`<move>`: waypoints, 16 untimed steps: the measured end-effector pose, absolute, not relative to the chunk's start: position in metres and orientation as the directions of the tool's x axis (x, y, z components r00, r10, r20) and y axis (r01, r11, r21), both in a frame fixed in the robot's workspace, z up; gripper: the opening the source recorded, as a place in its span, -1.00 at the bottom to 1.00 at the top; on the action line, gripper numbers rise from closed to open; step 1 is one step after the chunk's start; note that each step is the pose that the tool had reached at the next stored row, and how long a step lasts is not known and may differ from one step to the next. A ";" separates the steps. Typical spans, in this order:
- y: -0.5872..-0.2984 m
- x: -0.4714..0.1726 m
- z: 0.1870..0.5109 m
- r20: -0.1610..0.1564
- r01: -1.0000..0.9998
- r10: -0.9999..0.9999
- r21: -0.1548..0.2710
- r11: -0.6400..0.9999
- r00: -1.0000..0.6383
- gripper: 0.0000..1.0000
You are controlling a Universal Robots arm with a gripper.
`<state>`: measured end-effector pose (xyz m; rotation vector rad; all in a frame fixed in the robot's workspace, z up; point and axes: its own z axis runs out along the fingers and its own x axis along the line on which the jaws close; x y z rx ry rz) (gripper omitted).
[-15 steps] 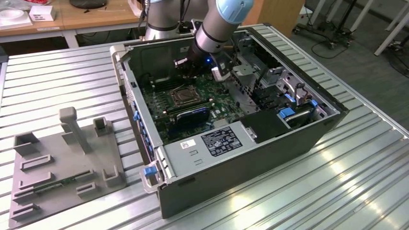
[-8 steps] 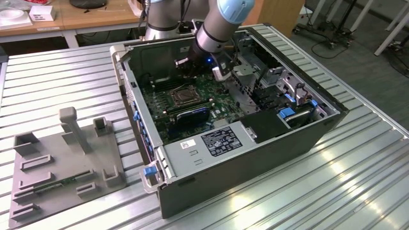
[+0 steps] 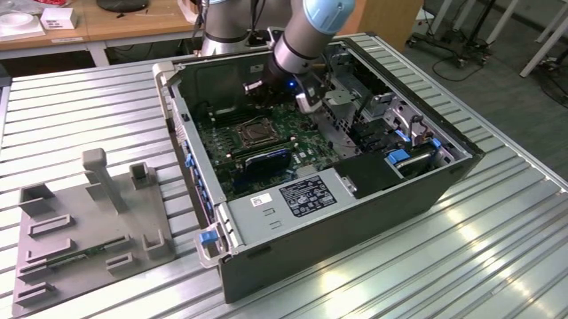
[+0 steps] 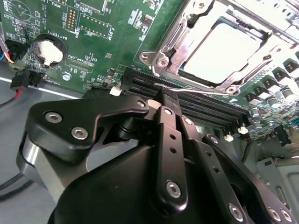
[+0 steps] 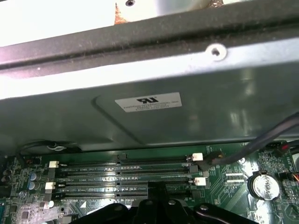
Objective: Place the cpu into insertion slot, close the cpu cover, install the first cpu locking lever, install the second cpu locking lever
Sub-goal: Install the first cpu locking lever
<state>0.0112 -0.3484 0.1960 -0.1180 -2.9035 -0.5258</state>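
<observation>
The ribbed metal table (image 3: 461, 266) is closest to me. A grey tray (image 3: 66, 242) with upright blocks sits by its near corner, on the exterior view's left. The open computer case (image 3: 355, 226) lies across the middle of the table and reaches toward the far edge. The green circuit board (image 3: 293, 126) lies flat inside it. Past the far edge there is a wooden desk (image 3: 133, 23). A grey floor (image 3: 497, 60) shows beyond the edge on the exterior view's right.

The arm (image 3: 306, 33) comes down from the far side into the case and bends over the far part of the board. In the second wrist view the gripper (image 4: 166, 93) has its black fingers (image 4: 170, 121) pressed together at the tips, and I see nothing held between them. The tips hang just over the long black memory slots (image 5: 121, 177), near the insertion slot (image 3: 251, 131).

The cpu (image 4: 224, 51) sits in that slot, top side up. The cpu cover (image 4: 170, 44) lies flat around it like a frame. A thin silver lever (image 4: 182, 87) runs along the side of the slot nearest the fingertips — I cannot tell if the fingers touch it, or if it is hooked down.

Glare turns the cpu's top almost white, and the slot's far corner is cut off. In the first wrist view the grey case wall (image 5: 187, 126) rises beyond the memory slots, with a round battery (image 5: 261, 184) off to one side.
</observation>
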 end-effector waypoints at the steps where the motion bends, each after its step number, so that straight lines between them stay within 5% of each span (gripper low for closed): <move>1: -0.349 0.011 0.196 0.198 0.111 0.045 0.340 0.934 -0.979 -0.79; 16: -0.352 0.011 0.194 0.198 0.111 0.045 0.339 0.934 -0.979 -0.79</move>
